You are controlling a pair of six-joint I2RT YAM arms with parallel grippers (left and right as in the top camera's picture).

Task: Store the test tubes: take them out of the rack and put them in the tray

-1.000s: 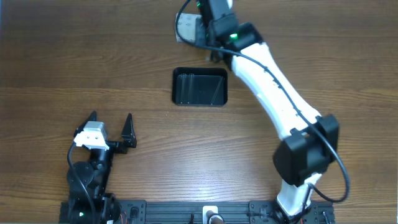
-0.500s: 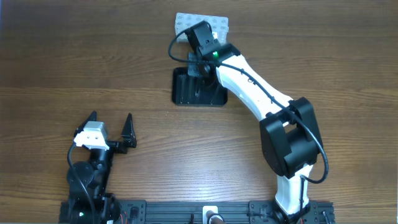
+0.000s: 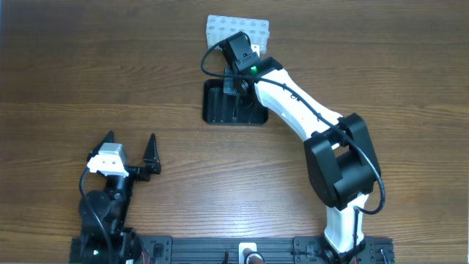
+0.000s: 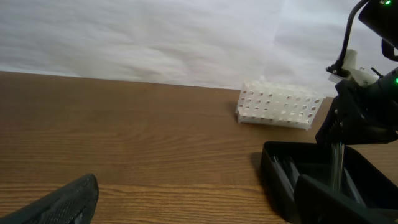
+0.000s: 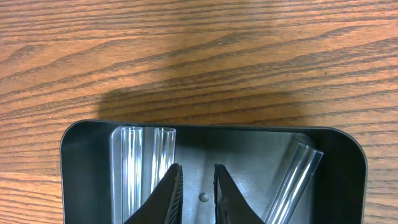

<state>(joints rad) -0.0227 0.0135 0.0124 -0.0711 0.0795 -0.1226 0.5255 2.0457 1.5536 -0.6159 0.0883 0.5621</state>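
Change: a second ago the right arm was stretched out to the rack. It has since folded back toward 6 o'clock, and the right gripper [image 3: 236, 84] now sits over the tray. In the last half second it has barely shifted. The left arm has not moved.

Top view:
- The white rack [image 3: 220, 26] stands on the wooden table [image 3: 88, 66], just beyond the black tray [image 3: 212, 117] at its 12 o'clock. The two are near each other but apart.
- The right arm runs from its base at 5 o'clock up to the tray, and its wrist covers the tray's far half.
- The left gripper [image 3: 130, 143] is at 8 o'clock from the tray and well apart from it. Its two fingers are spread wide and hold nothing.

Left wrist view:
- The rack [image 4: 280, 107] is beyond the tray [image 4: 280, 177], against a pale backdrop.
- The right gripper [image 4: 339, 134] hangs above the tray with its fingers drawn narrow on an upright test tube [image 4: 336, 168]. The tube shows as a pale bar whose lower end dips inside the tray walls.
- I cannot tell whether the tube touches the floor.

Right wrist view:
- The right gripper [image 5: 197, 168] is directly over the tray [image 5: 68, 180], with its fingers close together and a slim gap between them.
- Two lying tubes [image 5: 126, 168] rest side by side on the tray floor, parallel and touching or nearly so. They are just beside one finger.
- A slanted tube [image 5: 295, 180] lies near the opposite wall, apart from the pair.
- Wood grain shows past the tray's rim.
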